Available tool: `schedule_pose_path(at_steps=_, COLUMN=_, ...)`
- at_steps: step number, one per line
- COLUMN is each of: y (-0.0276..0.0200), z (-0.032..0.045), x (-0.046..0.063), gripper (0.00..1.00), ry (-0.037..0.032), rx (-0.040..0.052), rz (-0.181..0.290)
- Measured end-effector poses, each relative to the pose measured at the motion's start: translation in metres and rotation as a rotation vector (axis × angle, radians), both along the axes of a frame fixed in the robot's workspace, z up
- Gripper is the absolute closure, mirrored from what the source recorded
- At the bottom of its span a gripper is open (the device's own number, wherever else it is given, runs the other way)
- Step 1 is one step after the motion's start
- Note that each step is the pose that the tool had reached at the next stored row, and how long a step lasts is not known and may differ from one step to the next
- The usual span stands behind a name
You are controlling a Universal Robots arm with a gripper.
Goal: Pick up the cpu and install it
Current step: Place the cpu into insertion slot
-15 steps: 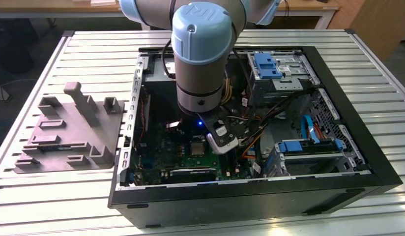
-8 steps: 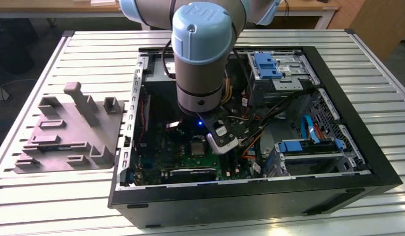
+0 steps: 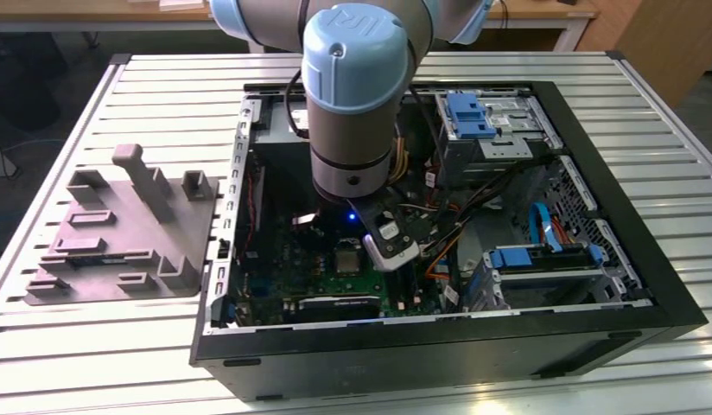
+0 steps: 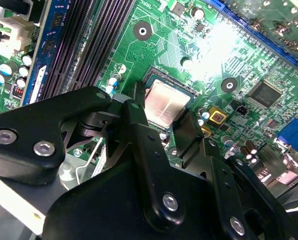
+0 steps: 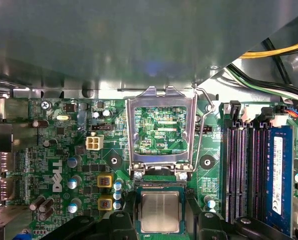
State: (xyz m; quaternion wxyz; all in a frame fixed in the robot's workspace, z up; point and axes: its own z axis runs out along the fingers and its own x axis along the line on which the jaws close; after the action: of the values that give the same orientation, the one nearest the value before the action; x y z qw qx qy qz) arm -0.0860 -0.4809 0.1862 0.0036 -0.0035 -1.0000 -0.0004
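The pincer (image 5: 161, 221) (image 4: 161, 119) hangs low over the board with its black fingers (image 5: 120, 222) apart, one on each side of the cpu (image 5: 160, 212) (image 4: 167, 102). A narrow gap shows between each finger and the chip, so nothing is clamped. In both wrist views the cpu lies flat in the socket (image 5: 160, 185), silver top up and square to the socket's edges. The metal load frame (image 5: 130, 130) is hinged open and stands clear of the chip, not pressed on it. Around the socket spreads the green motherboard (image 5: 54, 150), with long dark memory slots (image 5: 243, 170) beside it.

In the exterior view the cpu (image 3: 348, 258) sits at lower centre, inside the open black computer case (image 3: 667, 320), which lies on its side. The case also holds blue-tabbed drive cages (image 3: 472, 112) at its upper right and loose cables (image 3: 448, 233). The arm (image 3: 356, 86) drops into it from above. At the exterior view's left, right beside the case, a grey moulded tray (image 3: 114, 233) rests on the slatted table (image 3: 79, 104).
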Motion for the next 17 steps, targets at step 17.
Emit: schedule_pose_path(at_steps=17, y=0.0, z=-0.0001, x=0.0, gripper=0.52, ry=0.0, rx=-0.0002, rz=-0.015)
